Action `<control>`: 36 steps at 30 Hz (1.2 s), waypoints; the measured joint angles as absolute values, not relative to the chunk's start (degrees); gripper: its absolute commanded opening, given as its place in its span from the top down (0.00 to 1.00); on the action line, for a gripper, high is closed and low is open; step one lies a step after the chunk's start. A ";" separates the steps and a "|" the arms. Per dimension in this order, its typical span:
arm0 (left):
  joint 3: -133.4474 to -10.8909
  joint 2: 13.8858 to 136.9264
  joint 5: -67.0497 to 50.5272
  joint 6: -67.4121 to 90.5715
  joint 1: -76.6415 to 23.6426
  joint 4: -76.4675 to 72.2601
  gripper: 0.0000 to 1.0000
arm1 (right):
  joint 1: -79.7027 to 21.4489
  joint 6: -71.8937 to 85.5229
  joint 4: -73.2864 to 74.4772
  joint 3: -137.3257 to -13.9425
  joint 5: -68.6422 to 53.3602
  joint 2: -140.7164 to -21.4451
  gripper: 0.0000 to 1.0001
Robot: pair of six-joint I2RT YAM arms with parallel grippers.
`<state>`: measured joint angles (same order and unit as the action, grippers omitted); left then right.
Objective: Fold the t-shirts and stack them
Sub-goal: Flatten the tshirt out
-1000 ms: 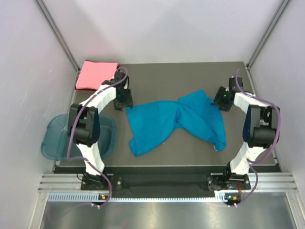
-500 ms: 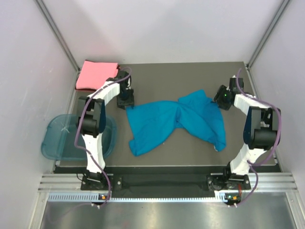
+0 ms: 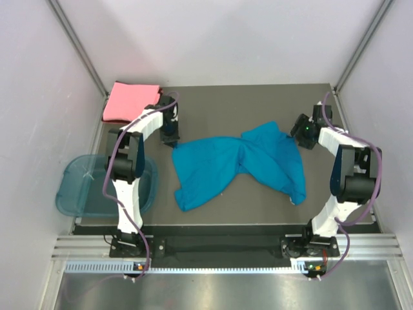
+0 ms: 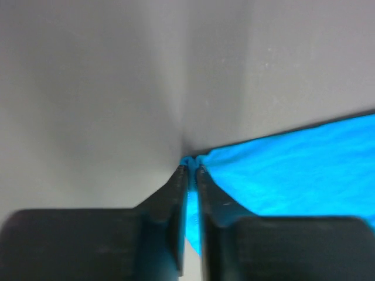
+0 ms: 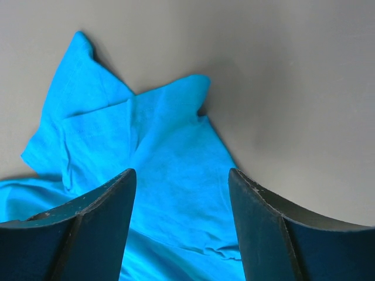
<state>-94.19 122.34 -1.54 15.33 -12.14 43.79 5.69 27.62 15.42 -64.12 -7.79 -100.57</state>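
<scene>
The left gripper pinches the teal shirt by a corner; the cloth spreads to its right. The right gripper hangs spread above the shirt's other end. The pink shirt lies folded beyond the left gripper.

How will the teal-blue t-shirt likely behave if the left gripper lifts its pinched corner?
Probably floppy: the teal-blue t-shirt lies twisted and wrinkled, so it should drape below the left gripper. Likely light too, being thin cloth; the rest may drag over the table.
</scene>
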 measured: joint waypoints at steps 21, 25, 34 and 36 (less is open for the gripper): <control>-98.70 120.73 -15.38 17.87 -12.14 44.10 1.00 | 8.78 27.00 7.29 -71.02 -18.57 -110.91 0.96; -99.70 119.28 -17.69 18.37 -12.16 44.05 1.00 | 8.78 26.48 9.41 -74.00 -18.96 -110.91 1.00; -114.76 114.37 -11.09 22.35 -12.14 44.93 1.00 | 8.78 22.61 16.34 -92.88 -18.87 -109.14 1.00; -114.89 110.00 -10.15 23.31 -12.14 44.03 1.00 | 8.78 21.28 18.15 -95.33 -17.74 -106.69 1.00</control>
